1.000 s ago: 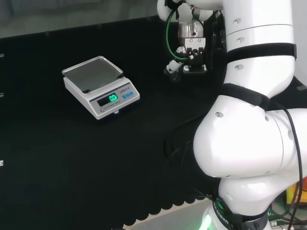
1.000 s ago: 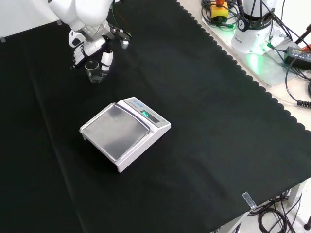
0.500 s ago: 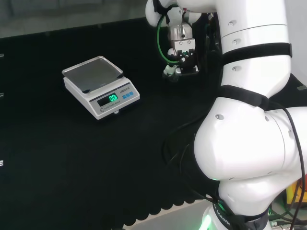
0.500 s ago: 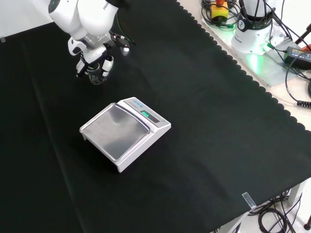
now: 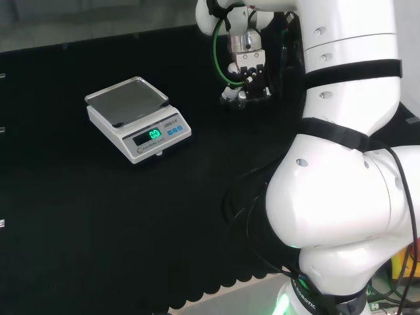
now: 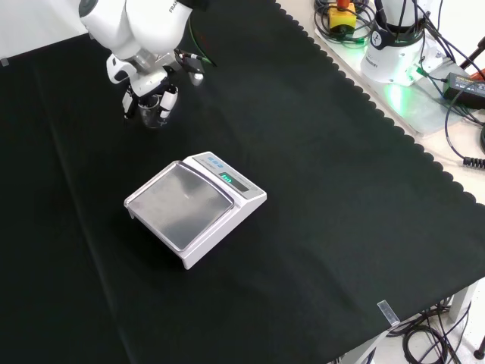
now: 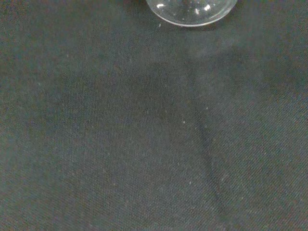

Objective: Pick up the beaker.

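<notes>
A small clear glass beaker stands on the black cloth at the far left in the front view, beyond the scale. The black and white hand closes around it, fingers curled on both sides of the glass. In the head view the hand hangs left of the arm's white links, with the beaker a faint glint under it. The wrist view looks down on the cloth, with the beaker's round clear base close by. I cannot tell whether the beaker is off the cloth.
A white scale with a grey pan sits mid-cloth, nearer than the hand in the front view; in the head view the scale lies left of the hand. Cables and boxes lie past the cloth's scalloped edge.
The hand has moved left in the head view and closed around the beaker, which stood apart just below it a second ago. The scale has not moved.
</notes>
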